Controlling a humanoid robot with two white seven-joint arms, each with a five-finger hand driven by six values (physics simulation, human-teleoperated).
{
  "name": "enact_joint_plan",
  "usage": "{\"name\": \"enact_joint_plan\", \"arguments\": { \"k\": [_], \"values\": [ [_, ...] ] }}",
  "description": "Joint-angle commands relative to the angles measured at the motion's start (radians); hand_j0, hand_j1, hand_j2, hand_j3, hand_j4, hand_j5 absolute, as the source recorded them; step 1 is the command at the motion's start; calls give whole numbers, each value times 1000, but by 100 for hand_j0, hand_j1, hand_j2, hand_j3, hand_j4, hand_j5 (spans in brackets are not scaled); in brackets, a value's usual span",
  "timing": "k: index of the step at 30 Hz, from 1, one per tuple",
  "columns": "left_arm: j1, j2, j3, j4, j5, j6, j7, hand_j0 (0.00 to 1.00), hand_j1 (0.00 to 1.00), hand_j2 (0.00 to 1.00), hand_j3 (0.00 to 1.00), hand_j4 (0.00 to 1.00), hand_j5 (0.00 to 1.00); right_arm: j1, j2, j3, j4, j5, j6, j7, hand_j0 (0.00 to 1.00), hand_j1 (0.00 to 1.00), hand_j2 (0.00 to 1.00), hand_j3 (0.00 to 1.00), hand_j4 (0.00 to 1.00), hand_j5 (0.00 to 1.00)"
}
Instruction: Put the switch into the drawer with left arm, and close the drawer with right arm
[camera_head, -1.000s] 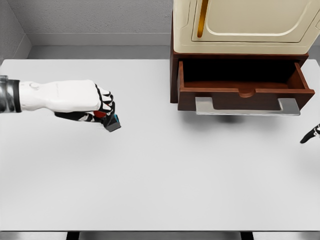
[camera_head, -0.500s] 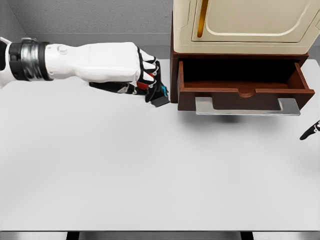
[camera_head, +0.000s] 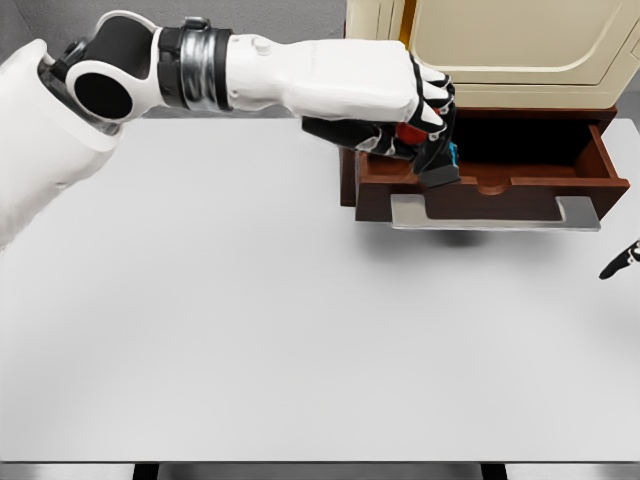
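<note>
The white left hand (camera_head: 385, 105) with black-tipped fingers reaches in from the upper left of the frame and is clenched around the small switch with red, blue and dark grey parts (camera_head: 437, 165), holding it over the front left edge of the open brown wooden drawer (camera_head: 520, 185). The drawer juts from a cream-fronted cabinet (camera_head: 490, 50) at upper right, above the white table (camera_head: 250, 330). At the right edge, mid-height, only dark fingertips of the right hand (camera_head: 620, 264) show; I cannot tell its grip.
</note>
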Motion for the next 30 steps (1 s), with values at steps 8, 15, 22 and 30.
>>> {"name": "enact_joint_plan", "arguments": {
  "k": [8,15,22,30],
  "values": [
    [-31,-241,-31,404,-25,4,2,34,34,34,34,34,34,-38,-26,80,0,-6,3,0,67,67,67,67,67,67],
    [-32,-267,-31,414,-111,4,2,34,34,34,34,34,34,-95,-32,109,-2,-8,3,0,67,67,67,67,67,67],
    [-35,-271,-20,417,-169,4,2,34,34,34,34,34,34,-121,-59,129,-2,-9,3,0,67,67,67,67,67,67],
    [-37,-272,-17,486,-171,4,2,66,66,66,66,66,66,-132,-61,155,-2,-9,3,0,67,67,67,67,67,67]
  ]
}}
